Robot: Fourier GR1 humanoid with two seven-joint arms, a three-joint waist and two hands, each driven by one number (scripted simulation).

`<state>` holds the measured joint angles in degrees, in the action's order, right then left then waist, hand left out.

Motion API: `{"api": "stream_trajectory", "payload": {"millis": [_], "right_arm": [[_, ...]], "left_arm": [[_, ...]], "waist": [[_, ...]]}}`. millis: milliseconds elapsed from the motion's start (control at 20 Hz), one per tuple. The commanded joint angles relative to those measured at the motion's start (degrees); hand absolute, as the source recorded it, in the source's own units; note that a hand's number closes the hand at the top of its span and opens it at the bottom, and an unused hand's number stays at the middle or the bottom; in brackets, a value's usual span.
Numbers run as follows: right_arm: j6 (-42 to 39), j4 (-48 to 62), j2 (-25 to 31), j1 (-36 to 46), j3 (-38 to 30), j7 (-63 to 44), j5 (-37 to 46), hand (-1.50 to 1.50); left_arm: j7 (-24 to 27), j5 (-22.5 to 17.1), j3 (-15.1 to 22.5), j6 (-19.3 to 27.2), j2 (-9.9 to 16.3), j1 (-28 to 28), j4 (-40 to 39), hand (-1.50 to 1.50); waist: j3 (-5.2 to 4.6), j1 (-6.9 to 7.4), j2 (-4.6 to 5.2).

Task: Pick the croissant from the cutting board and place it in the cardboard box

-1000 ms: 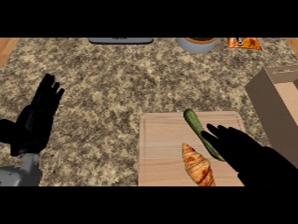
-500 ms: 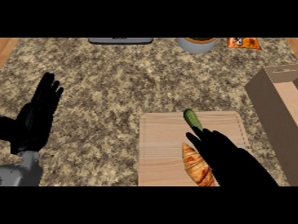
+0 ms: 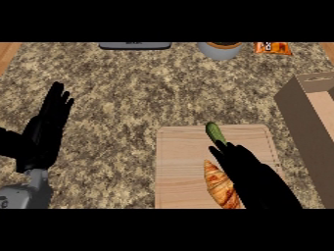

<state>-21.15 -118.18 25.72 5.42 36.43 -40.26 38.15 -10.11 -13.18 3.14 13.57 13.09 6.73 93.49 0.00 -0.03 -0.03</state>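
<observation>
On the wooden cutting board, near its lower right part, lies the croissant, its long axis running roughly toward the viewer; the right hand lies over its right flank with fingers extended and nearly straight, not yet curled round the pastry. A green cucumber lies just beyond the fingertips, close to the croissant's far end. The cardboard box stands open-topped at the right, just beside the board. The left hand rests open, fingers up, at the view's left over the speckled surface.

For a sound grasp, the fingers should probably close across the croissant's middle, thumb on the opposite flank, keeping clear of the cucumber; the lift must then clear the box's near wall.

An orange packet at the far edge bears printing too small to read; no other writing is legible.
</observation>
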Motion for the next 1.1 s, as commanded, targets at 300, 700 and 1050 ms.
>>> {"api": "stream_trajectory", "payload": {"millis": [300, 700, 1050], "right_arm": [[-1.31, 4.13, -3.8, -4.14, -2.07, 5.89, 5.29, -1.5], [3.55, 11.07, -6.37, -5.68, -2.22, 10.1, 13.36, -1.5], [0.93, 11.21, -7.61, -7.07, -3.61, 13.39, 14.73, -1.5]], "left_arm": [[-2.55, 3.01, -0.96, -0.99, -1.59, -3.29, 5.41, 0.0], [-0.45, 3.18, -3.21, -4.25, -2.19, -3.47, 2.81, 0.0], [-3.55, 4.48, -4.18, -3.79, -3.56, 1.39, 1.5, 0.0]], "waist": [[0.01, 0.07, -0.02], [0.0, 0.06, 0.0], [0.01, -0.1, 0.01]]}}
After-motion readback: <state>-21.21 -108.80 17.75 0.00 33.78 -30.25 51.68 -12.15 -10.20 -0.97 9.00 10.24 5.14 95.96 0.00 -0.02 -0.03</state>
